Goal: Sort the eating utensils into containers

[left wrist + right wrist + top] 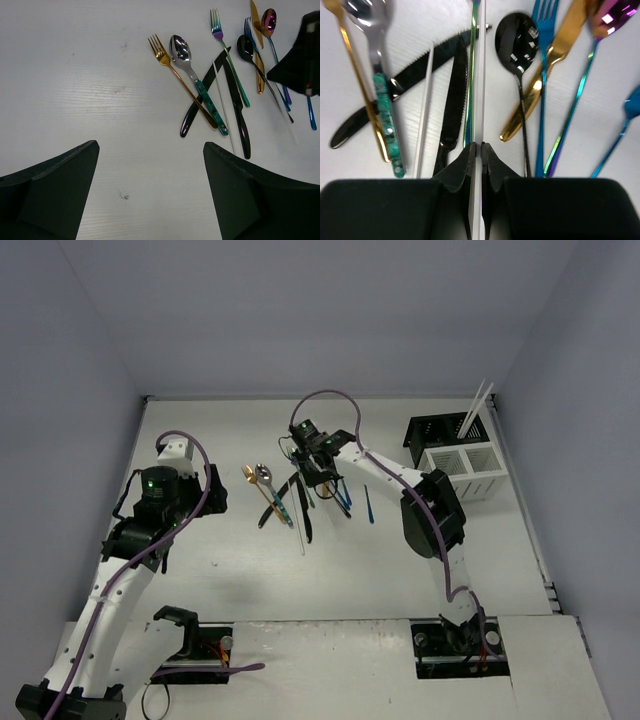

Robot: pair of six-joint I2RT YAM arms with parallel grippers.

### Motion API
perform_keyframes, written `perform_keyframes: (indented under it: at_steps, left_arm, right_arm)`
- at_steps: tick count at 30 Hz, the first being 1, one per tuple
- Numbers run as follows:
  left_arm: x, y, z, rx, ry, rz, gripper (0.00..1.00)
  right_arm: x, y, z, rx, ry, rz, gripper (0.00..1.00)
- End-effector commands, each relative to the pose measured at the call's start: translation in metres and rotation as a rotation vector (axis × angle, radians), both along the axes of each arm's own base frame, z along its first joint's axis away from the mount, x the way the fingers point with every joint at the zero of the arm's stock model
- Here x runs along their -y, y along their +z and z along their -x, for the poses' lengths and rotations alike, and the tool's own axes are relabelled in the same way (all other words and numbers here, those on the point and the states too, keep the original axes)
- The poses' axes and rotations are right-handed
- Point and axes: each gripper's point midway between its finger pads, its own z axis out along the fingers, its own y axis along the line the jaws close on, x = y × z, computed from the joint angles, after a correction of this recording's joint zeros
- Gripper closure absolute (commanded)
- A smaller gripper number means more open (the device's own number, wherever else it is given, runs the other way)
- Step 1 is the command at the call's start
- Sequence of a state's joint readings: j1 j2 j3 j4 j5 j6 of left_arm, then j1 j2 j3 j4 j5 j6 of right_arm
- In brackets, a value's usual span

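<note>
Top view high, behind arms; wrist views close, downward, sharing utensils point(207, 100).

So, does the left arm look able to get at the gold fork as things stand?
Probably yes: the gold fork lies on the pile's outer edge, facing the open left pincer, with bare table between. Only its handle crosses the black knife.

We see two arms, the left arm point(95, 625) and the right arm point(385, 470), built of white shells and bulky black joint housings. A purple cable point(330, 394) runs along each (one small green light point(150, 480) glows on the left). The left gripper point(150, 150) and right gripper point(481, 146) carry matte black, wedge-shaped fingers point(55, 185).
</note>
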State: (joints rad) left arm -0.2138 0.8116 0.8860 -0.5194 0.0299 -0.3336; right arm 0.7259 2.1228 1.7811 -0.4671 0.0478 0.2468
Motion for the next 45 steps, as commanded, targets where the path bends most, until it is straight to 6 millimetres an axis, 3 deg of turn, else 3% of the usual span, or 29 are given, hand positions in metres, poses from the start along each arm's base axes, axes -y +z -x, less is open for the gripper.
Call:
perform_keyframes:
  at_steps: [1, 4, 9, 13, 14, 19, 22, 26, 31, 36, 41, 43, 45]
  left_arm:
    - [0.001, 0.013, -0.009, 0.051, 0.008, 0.022, 0.17]
    - [0.001, 0.013, -0.008, 0.051, 0.01, 0.021, 0.17]
    - [0.0, 0.013, -0.008, 0.051, 0.011, 0.02, 0.17]
    - [0.0, 0.013, -0.008, 0.052, 0.013, 0.02, 0.17]
    - [0.0, 0.013, -0.008, 0.053, 0.014, 0.019, 0.17]
    - [0.0, 0.014, -0.008, 0.054, 0.014, 0.02, 0.17]
    - [-0.001, 0.014, -0.009, 0.055, 0.017, 0.019, 0.17]
    - [-0.001, 0.014, -0.009, 0.057, 0.021, 0.016, 0.17]
    - [-0.002, 0.013, -0.011, 0.056, 0.023, 0.014, 0.17]
    - [-0.002, 0.012, -0.011, 0.056, 0.022, 0.012, 0.17]
    - [-0.001, 0.013, -0.012, 0.059, 0.019, 0.015, 0.17]
    - [0.0, 0.012, -0.012, 0.057, 0.014, 0.018, 0.17]
    - [0.0, 0.013, -0.012, 0.056, 0.01, 0.021, 0.17]
  right_arm:
    - [0.029, 0.13, -0.036, 0.254, -0.076, -0.111, 1.0]
    - [0.064, 0.172, -0.059, 0.357, -0.144, -0.113, 1.0]
    - [0.183, 0.237, -0.116, 0.534, -0.379, -0.082, 1.0]
    - [0.265, 0.274, -0.139, 0.66, -0.592, -0.09, 1.0]
    - [0.294, 0.28, -0.142, 0.694, -0.663, -0.08, 1.0]
    - [0.382, 0.291, -0.151, 0.883, -0.91, -0.075, 1.0]
    - [0.425, 0.291, -0.154, 0.982, -1.012, -0.058, 1.0]
    - [0.451, 0.268, -0.162, 1.019, -1.063, -0.02, 1.0]
    - [0.467, 0.231, -0.178, 1.014, -1.071, -0.001, 1.0]
    - [0.462, 0.195, -0.196, 0.974, -1.018, -0.004, 1.0]
    - [0.455, 0.17, -0.197, 0.939, -0.984, -0.027, 1.0]
    - [0.448, 0.167, -0.197, 0.928, -0.963, -0.035, 0.93]
    - [0.441, 0.169, -0.194, 0.925, -0.934, -0.034, 0.81]
